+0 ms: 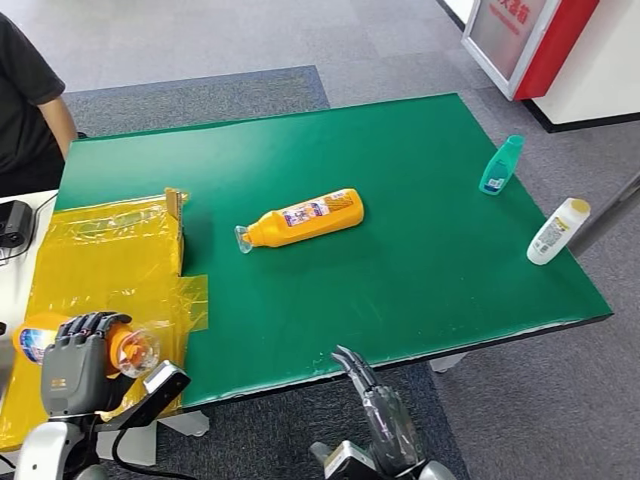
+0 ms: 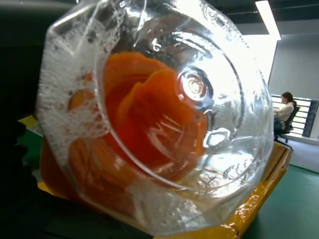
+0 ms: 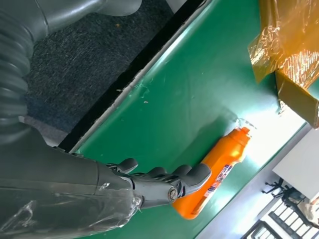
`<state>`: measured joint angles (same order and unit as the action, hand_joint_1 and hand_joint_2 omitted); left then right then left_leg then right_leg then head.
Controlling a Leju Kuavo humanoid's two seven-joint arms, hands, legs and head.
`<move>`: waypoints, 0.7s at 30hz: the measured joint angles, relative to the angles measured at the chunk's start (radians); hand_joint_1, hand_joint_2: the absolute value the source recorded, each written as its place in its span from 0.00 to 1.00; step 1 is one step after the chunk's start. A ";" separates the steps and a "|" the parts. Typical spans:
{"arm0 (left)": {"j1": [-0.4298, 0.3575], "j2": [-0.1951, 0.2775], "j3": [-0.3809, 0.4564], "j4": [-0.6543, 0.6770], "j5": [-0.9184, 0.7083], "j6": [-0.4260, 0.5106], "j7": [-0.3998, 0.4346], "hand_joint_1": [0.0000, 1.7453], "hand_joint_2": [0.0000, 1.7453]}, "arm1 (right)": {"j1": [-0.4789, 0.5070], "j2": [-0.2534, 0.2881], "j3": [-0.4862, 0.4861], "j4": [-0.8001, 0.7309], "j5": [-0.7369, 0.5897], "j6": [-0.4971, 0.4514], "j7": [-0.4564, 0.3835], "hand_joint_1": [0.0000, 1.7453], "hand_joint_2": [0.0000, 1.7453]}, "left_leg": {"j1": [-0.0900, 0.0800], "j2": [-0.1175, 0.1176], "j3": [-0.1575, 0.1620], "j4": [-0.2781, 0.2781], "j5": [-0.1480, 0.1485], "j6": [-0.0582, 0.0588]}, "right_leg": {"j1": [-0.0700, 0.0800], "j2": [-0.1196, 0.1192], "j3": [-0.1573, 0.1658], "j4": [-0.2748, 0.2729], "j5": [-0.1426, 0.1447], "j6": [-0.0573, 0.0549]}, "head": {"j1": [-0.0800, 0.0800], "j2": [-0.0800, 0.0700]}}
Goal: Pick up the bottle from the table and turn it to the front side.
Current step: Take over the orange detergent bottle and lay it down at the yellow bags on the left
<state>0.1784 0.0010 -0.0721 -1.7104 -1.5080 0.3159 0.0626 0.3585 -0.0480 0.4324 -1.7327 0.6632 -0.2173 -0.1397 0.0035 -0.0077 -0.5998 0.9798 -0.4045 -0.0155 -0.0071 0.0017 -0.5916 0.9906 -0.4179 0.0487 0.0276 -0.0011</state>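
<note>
Green table top: a broad green sheet covers the table, its near edge running just ahead of the robot's two hands.
Orange bottle: lies on its side near the middle of the green surface, clear cap toward the robot's left, label facing up; nothing touches it. The right wrist view shows it flat on the green beyond the fingertips.
Left hand: raised at the near left corner, fingers wrapped over a second orange bottle with a blue-and-white label. That bottle's clear cap juts out beside the fingers; up close in the left wrist view the cap is transparent, foamy inside, with orange behind it.
Right hand: raised at the table's near edge, dark fingers apart and slightly curled, holding nothing; well short of the lying bottle.
Yellow plastic sheet: spread over the left part of the table, a piece of brown cardboard standing at its far corner.
Teal bottle: standing near the far right edge.
White bottle: yellow-capped, standing at the right edge, apart from the teal one.
Person: in a black shirt, at the far left corner.
</note>
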 joint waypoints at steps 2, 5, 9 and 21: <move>0.000 -0.001 0.000 0.006 0.000 -0.002 0.002 1.00 1.00 | 0.006 0.000 -0.008 -0.006 0.000 0.002 -0.001 0.00 1.00 | 0.000 0.000 0.000 0.000 0.000 0.000 | 0.000 0.000 0.000 0.000 0.000 0.000 | 0.000 0.000; 0.000 -0.001 0.000 0.012 0.000 -0.002 0.004 1.00 1.00 | 0.011 0.000 -0.015 -0.011 0.000 0.004 -0.002 0.00 1.00 | 0.000 0.000 0.000 0.000 0.000 0.000 | 0.000 0.000 0.000 0.000 0.000 0.000 | 0.000 0.000; -0.001 -0.001 0.000 0.019 -0.004 -0.006 0.009 1.00 1.00 | 0.018 0.000 -0.023 -0.018 -0.002 0.005 -0.002 0.00 1.00 | 0.000 0.000 0.000 0.000 0.000 0.000 | 0.000 0.000 0.000 0.000 0.000 0.000 | 0.000 0.000; -0.046 -0.002 0.012 0.045 -0.042 -0.105 0.103 1.00 1.00 | 0.035 0.005 -0.129 -0.035 -0.004 0.171 -0.107 0.00 1.00 | 0.001 0.000 0.000 0.000 0.001 -0.001 | 0.001 0.001 0.001 0.000 0.001 0.000 | 0.000 0.000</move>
<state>0.1328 -0.0010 -0.0606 -1.6658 -1.5500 0.2106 0.1661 0.3932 -0.0433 0.3037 -1.7678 0.6597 -0.0465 -0.2467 0.0040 -0.0075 -0.5997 0.9796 -0.4039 -0.0163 -0.0062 0.0025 -0.5909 0.9909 -0.4173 0.0485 0.0276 -0.0011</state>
